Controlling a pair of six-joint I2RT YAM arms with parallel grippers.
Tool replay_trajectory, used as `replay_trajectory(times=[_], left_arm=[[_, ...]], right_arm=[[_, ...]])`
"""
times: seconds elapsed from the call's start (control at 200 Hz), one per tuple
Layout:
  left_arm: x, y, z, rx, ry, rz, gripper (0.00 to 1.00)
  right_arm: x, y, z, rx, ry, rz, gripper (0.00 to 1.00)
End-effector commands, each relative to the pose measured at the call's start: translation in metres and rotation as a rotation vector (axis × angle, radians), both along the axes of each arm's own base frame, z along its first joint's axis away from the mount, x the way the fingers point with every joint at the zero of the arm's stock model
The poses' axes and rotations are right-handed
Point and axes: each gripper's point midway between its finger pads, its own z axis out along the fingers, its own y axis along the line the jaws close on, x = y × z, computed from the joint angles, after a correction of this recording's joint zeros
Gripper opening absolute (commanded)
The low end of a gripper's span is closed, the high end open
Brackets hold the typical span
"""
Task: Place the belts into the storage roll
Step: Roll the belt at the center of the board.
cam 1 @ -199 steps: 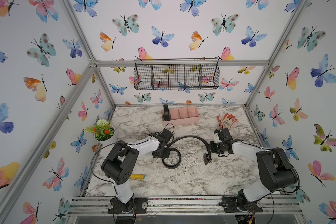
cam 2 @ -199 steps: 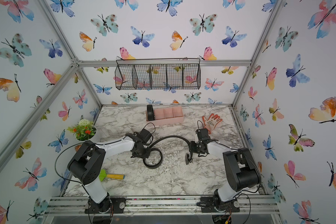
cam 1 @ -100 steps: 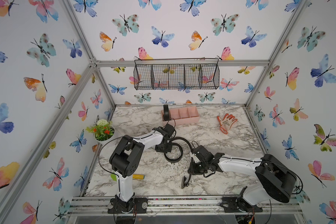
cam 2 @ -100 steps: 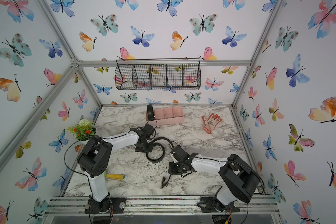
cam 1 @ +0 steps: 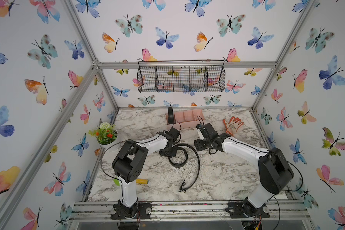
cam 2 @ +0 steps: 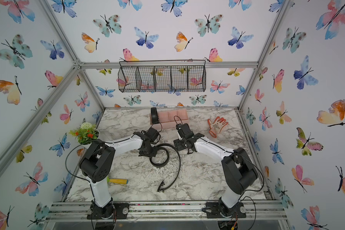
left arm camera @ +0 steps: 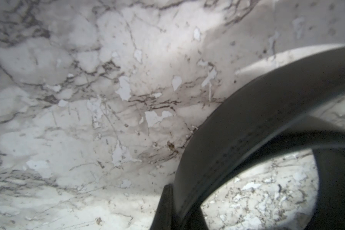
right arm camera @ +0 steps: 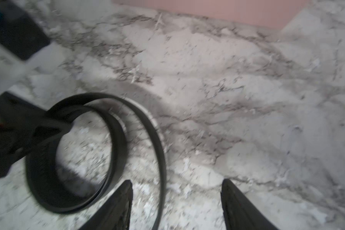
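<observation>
One black belt (cam 1: 196, 159) lies on the marble table in both top views, coiled in a loop (cam 2: 158, 159). Its tail curves to the buckle end (cam 1: 182, 188) near the front. My left gripper (cam 1: 167, 153) is shut on the loop; in the left wrist view the strap (left arm camera: 247, 123) runs between its fingers (left arm camera: 165, 207). My right gripper (cam 1: 200, 146) hangs open over the tail and holds nothing, its fingertips (right arm camera: 128, 187) wide apart. A second belt (cam 1: 170, 115) stands coiled in the left end compartment of the pink storage roll (cam 1: 187, 124), which also shows as the storage roll (right arm camera: 207, 10) in the right wrist view.
An orange work glove (cam 1: 233, 125) lies right of the tray. A flower pot (cam 1: 105, 135) stands at the left edge. A yellow and green object (cam 1: 141, 181) lies by the left arm's base. A black wire basket (cam 1: 180, 79) hangs on the back wall.
My right gripper carried the buckle end to the front, opened and let it go, then drew back toward the tray. The left gripper kept its hold on the loop.
</observation>
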Motion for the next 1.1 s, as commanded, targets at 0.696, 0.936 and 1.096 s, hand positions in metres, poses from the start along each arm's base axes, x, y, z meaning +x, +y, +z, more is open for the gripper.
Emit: replay_trajectory(times=[0.696,0.936,1.096], left_arm=[[0.015,-0.026,-0.01,-0.008,0.081,0.114,0.05],[0.012,-0.046,-0.014,-0.013,0.087,0.11,0.05],[0.01,-0.052,-0.012,-0.016,0.085,0.104,0.05]], right_arm=[[-0.071,0.003,-0.058,0.081,0.371,-0.013,0.17],[-0.116,0.028,-0.037,0.388,0.513,-0.032,0.17],[-0.13,0.037,-0.023,0.44,0.547,0.023,0.32]])
